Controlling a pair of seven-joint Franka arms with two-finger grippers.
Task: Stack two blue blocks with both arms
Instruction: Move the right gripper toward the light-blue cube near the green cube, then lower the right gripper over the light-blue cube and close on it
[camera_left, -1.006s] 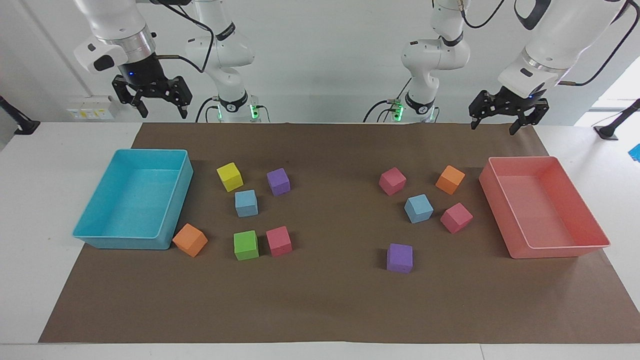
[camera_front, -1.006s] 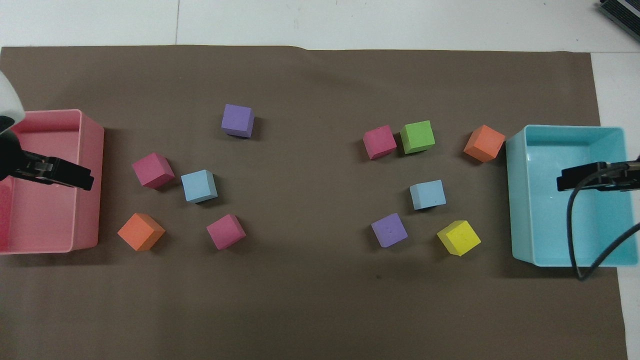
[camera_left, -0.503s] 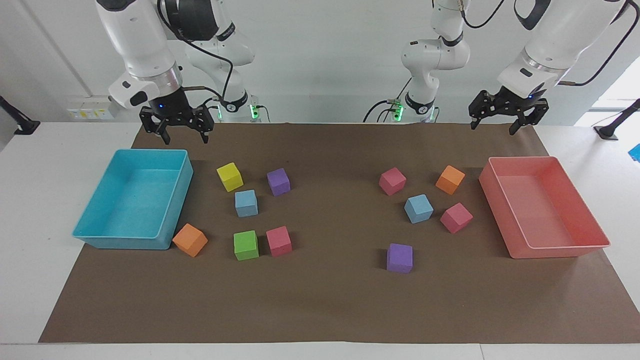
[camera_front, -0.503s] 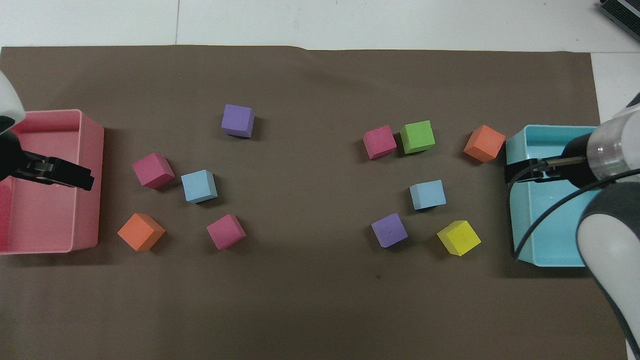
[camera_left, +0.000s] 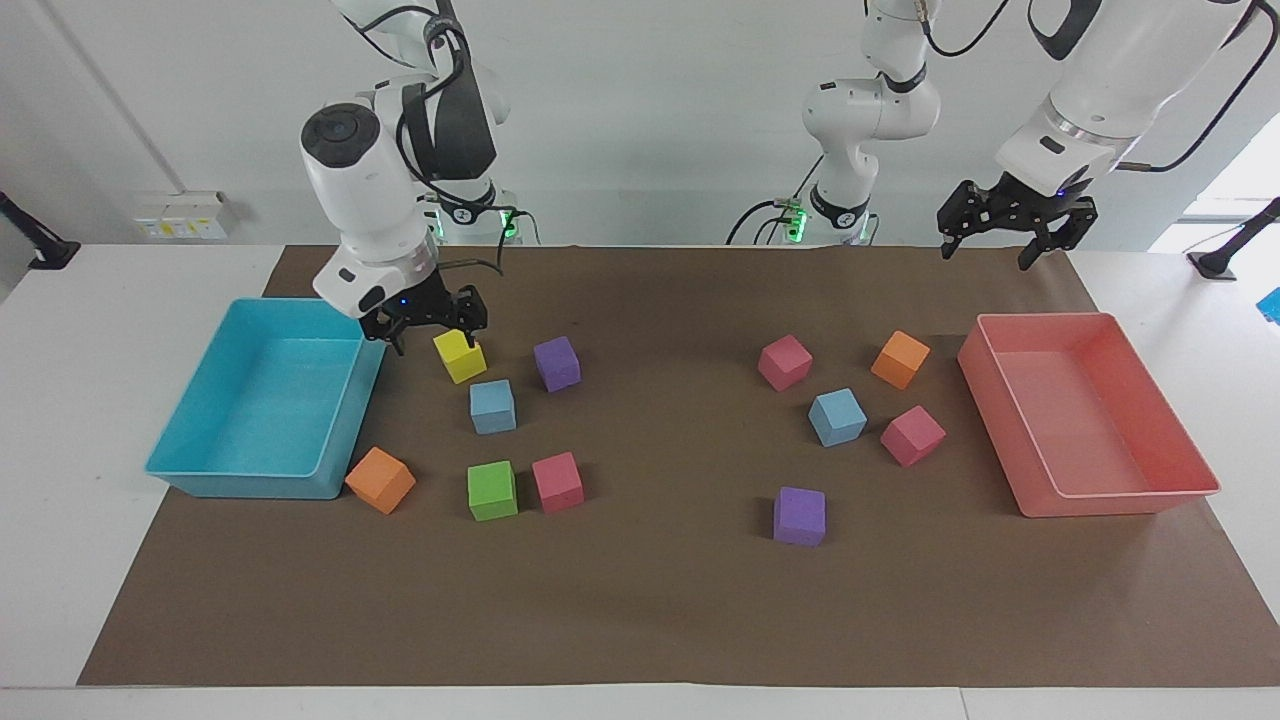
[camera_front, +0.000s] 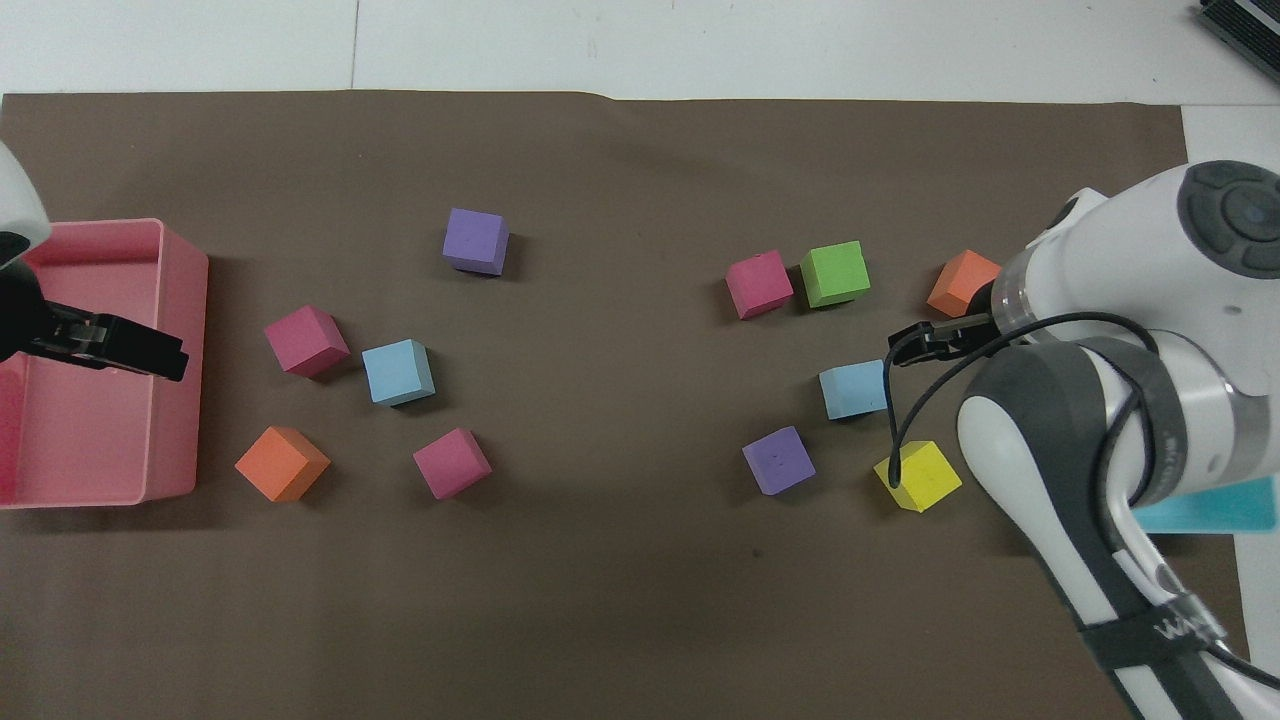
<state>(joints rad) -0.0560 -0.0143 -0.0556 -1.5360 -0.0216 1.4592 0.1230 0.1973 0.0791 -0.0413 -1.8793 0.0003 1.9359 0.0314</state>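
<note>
One blue block (camera_left: 492, 406) lies on the brown mat between a yellow cube (camera_left: 460, 355) and a green cube (camera_left: 492, 490); it also shows in the overhead view (camera_front: 854, 389). The other blue block (camera_left: 837, 417) lies among the pink and orange cubes toward the left arm's end, and shows in the overhead view (camera_front: 398, 372). My right gripper (camera_left: 432, 345) hangs open and empty, well above the mat, near the blue block beside the yellow cube; its tip shows in the overhead view (camera_front: 925, 337). My left gripper (camera_left: 985, 258) waits open and empty, over the pink tray in the overhead view (camera_front: 150, 355).
A turquoise tray (camera_left: 200, 470) stands at the right arm's end and a pink tray (camera_left: 1120, 495) at the left arm's end. Purple cubes (camera_left: 556, 362) (camera_left: 799, 516), pink cubes (camera_left: 557, 482) (camera_left: 784, 361) (camera_left: 912, 435) and orange cubes (camera_left: 380, 480) (camera_left: 900, 359) lie scattered on the mat.
My right arm has swung down from above the turquoise tray toward the table's middle, and its gripper now hangs well above the mat near the yellow cube. The left arm and all the cubes have not moved.
</note>
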